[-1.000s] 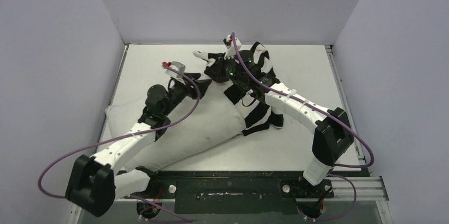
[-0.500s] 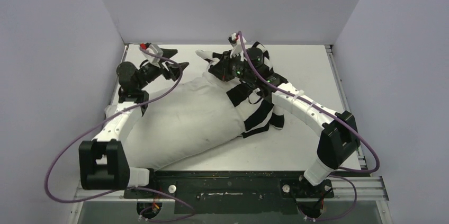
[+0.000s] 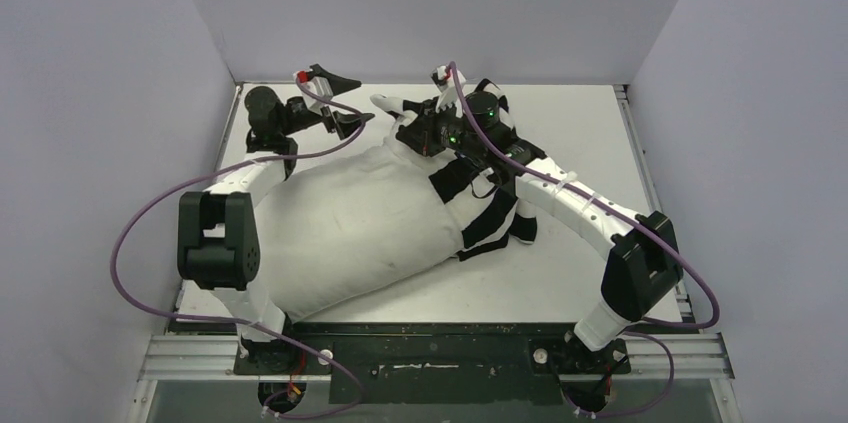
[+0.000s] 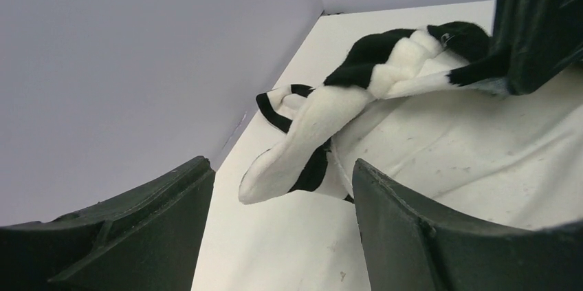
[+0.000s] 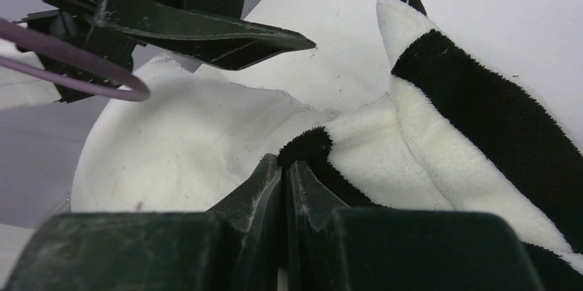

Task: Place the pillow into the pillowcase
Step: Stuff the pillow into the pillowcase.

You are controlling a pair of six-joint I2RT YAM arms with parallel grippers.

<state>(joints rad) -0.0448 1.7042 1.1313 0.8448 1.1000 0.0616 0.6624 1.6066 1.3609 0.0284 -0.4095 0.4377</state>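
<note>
Top view: we see the pillow point(image 3: 350, 228) lying diagonally on the counter point(image 3: 600, 123), pillowcase point(image 3: 480, 198) bunched over its upper-right end. Left fingers point(image 3: 336, 77) spread, empty, upper left of frame. Only the right wrist view shows us the right fingers point(image 5: 258, 188) pressed together, pinching the pillowcase's black hem.

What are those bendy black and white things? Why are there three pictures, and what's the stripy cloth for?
Those are two robot arms with pinching fingers called grippers. One picture looks down from above. The other two come from little cameras on each wrist. On the white table lies a big white pillow, with one end inside a stripy pillowcase. The right gripper is shut, pinching the pillowcase's edge. The left gripper is open and holds nothing.
</note>
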